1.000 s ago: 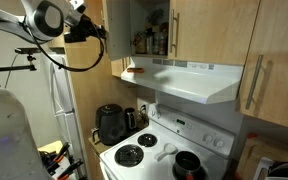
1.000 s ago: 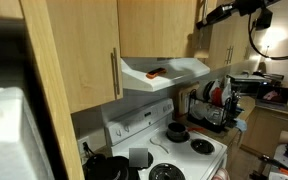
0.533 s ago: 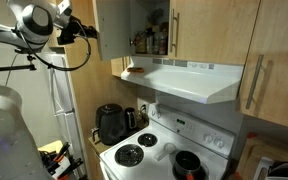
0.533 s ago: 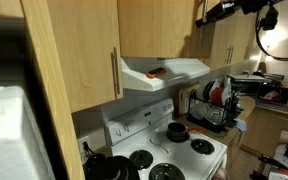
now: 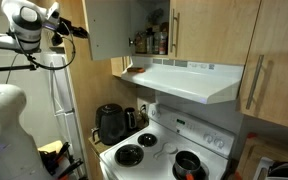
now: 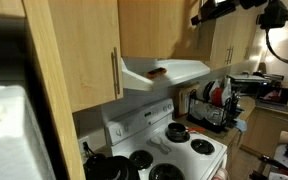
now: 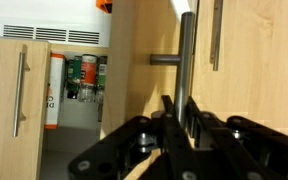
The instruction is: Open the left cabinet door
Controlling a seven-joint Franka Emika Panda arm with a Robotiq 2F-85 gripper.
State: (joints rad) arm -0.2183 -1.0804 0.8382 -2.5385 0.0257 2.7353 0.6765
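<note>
— What has changed in the last second?

— Starting at the left: my tool (image 5: pixel 79 31) has travelled outward, and the left cabinet door (image 5: pixel 107 28) has come with it. A second ago the door was already well open; now it stands a little wider, with its panel turned well out into the room.

— Do you still have hold of it?

— Yes. In the wrist view the fingers (image 7: pixel 167 108) are pinched around the bar handle (image 7: pixel 187 50), which runs straight down between them.

— And further right?

— The inside is exposed now, and I can see bottles (image 5: pixel 150 42) standing in there. Past them, the twin door (image 5: pixel 209 30) is shut.

— So is the job finished?

— I'd judge the opening is essentially done. What's left is to let go of the handle and back away without dragging the door closed again.
</note>
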